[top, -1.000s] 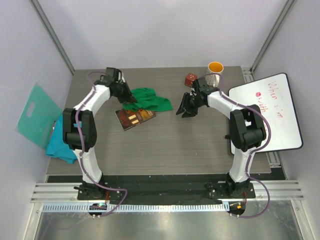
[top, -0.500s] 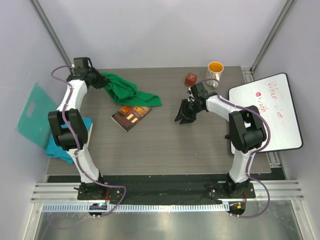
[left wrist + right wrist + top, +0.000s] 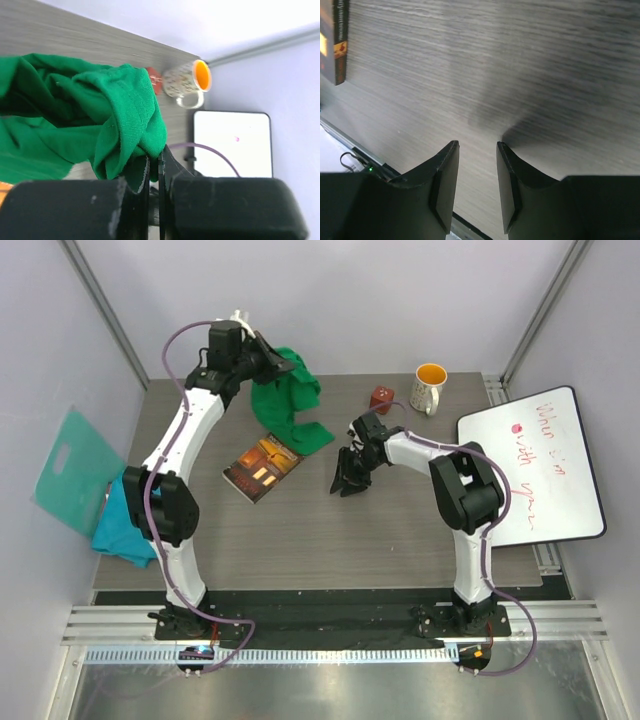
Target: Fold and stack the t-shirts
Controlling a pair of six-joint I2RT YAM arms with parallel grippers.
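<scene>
We judge the task barely begun: neither shirt is folded, and nothing is stacked. Our left pincer [image 3: 154, 167] is clamped on a bunched edge of the green t-shirt [image 3: 288, 400], lifted over the far side of the surface [image 3: 400, 540]. The teal-blue t-shirt [image 3: 118, 532] lies crumpled at the left edge. Our right pincer [image 3: 477, 150] hangs part-open and holds nothing. The mug [image 3: 429, 386] — the one container — shows its orange inside and patterned white outside.

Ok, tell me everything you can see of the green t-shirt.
The green t-shirt is soft, plain bright-green knit, bunched and unfolded. The left tool is shut on one fold, holding it up near the table's far edge; the rest hangs crumpled toward the book. Whether its lower end touches the table is unclear.
</scene>
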